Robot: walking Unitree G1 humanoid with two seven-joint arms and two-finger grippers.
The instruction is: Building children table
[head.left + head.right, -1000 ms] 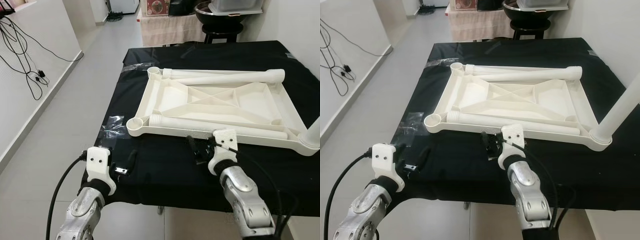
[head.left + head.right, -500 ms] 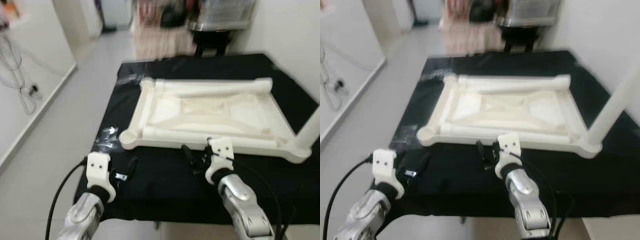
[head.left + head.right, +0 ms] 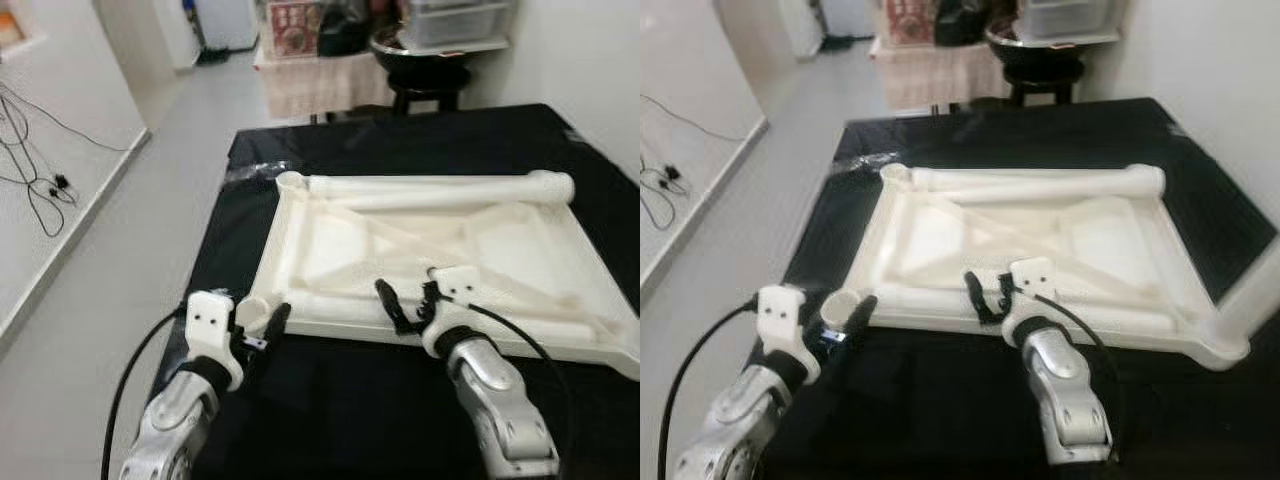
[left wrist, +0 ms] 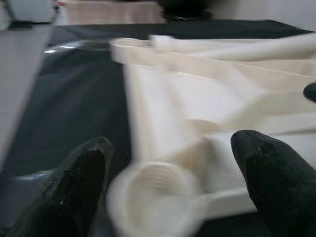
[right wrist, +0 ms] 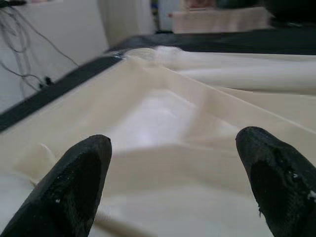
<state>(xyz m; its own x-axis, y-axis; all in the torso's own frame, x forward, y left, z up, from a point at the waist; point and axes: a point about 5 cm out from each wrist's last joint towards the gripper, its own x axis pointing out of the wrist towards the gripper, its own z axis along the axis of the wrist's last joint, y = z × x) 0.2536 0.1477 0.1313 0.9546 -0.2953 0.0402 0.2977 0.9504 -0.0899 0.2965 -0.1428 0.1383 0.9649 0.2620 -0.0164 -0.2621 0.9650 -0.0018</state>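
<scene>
1. Even, soft indoor light; my head views are slightly smeared by motion.
2. The white tabletop (image 3: 430, 250) glares, nearly overexposed.
3. My wrist views blur badly; fingertips (image 4: 74, 192) loom dark, unfocused.

From my remote seat I see a black cloth (image 3: 330, 390) covering the work surface across the middle and lower part of the frame. Grey floor tiles (image 3: 120, 230) run up the left side. In the upper left, black cables (image 3: 40, 170) trail down a white wall onto the floor. At the top centre, a small table with a beige cloth (image 3: 320, 85) stands beside a dark stool (image 3: 430, 85) carrying a dark bowl and a clear plastic container (image 3: 455, 20).
</scene>
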